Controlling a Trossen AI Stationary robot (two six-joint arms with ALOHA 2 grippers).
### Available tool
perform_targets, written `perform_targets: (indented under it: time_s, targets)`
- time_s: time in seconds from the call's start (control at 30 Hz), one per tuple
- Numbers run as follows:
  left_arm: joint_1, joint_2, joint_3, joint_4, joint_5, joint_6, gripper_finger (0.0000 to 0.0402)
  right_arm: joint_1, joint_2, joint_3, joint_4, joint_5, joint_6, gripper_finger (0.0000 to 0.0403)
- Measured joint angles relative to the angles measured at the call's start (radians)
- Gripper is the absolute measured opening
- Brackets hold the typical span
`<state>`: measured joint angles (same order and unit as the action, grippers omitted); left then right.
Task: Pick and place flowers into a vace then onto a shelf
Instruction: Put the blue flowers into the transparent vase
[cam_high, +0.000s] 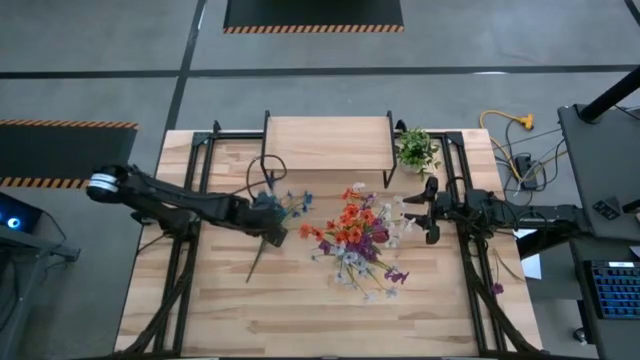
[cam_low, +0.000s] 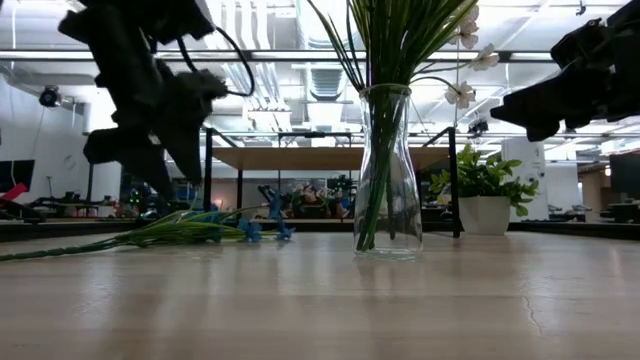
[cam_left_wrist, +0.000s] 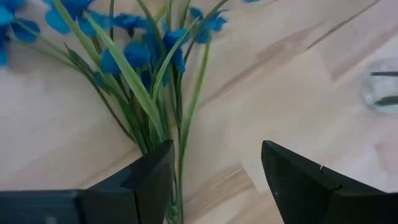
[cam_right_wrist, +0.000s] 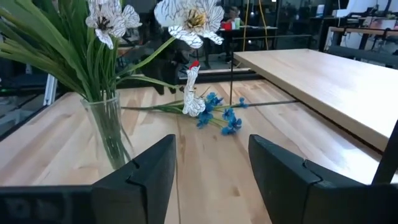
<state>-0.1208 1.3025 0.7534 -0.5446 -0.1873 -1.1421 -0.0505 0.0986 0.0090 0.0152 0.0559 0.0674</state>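
Note:
A blue flower (cam_high: 290, 205) lies flat on the table, its blossoms (cam_left_wrist: 134, 53) toward the shelf and its stem (cam_high: 258, 262) toward the near edge. My left gripper (cam_left_wrist: 217, 180) hangs open just above its stem, slanting down; the stem (cam_left_wrist: 181, 168) runs close by one finger. The clear glass vase (cam_low: 387, 170) stands upright at mid-table and holds several flowers (cam_high: 355, 235). The shelf (cam_high: 328, 143) stands at the far edge. My right gripper (cam_right_wrist: 211, 180) waits open and level, right of the vase (cam_right_wrist: 109, 134).
A small potted plant (cam_high: 415, 150) stands right of the shelf, just beyond my right gripper (cam_high: 428, 215). A purple blossom (cam_high: 497, 289) lies near the table's right edge. Bare tabletop (cam_high: 300, 320) stretches along the near edge.

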Motion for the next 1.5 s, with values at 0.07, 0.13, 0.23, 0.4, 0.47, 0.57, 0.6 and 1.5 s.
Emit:
perform_targets:
  time_s: [0.07, 0.13, 0.23, 0.4, 0.47, 0.57, 0.6, 1.5]
  targets:
    - [0.000, 0.045, 0.020, -0.006, 0.019, -0.004, 0.0223, 0.000, 0.002, 0.000, -0.001, 0.000, 0.000, 0.0194]
    - [-0.001, 0.095, 0.051, -0.013, 0.022, -0.004, 0.0223, 0.000, 0.005, 0.000, 0.000, 0.000, 0.000, 0.0194]
    - [-0.005, 0.160, 0.102, -0.101, 0.014, -0.002, 0.0223, 0.000, 0.008, 0.000, -0.001, 0.000, 0.000, 0.0194]
    - [-0.010, 0.229, 0.167, -0.187, -0.005, -0.004, 0.0223, 0.000, 0.008, 0.000, -0.001, -0.001, 0.000, 0.0194]
    - [-0.010, 0.244, 0.177, -0.192, -0.005, -0.007, 0.0223, 0.000, 0.010, 0.000, 0.001, 0.000, 0.000, 0.0194]
    - [-0.014, 0.271, 0.176, -0.205, -0.001, -0.059, 0.0223, 0.000, 0.010, 0.000, 0.000, -0.001, 0.000, 0.0194]
    - [-0.015, 0.281, 0.171, -0.214, 0.006, -0.072, 0.0223, 0.000, 0.010, 0.000, 0.000, -0.001, 0.000, 0.0194]
    - [-0.018, 0.318, 0.164, -0.251, 0.087, 0.048, 0.0032, 0.000, 0.016, 0.000, 0.000, -0.001, 0.001, 0.0194]
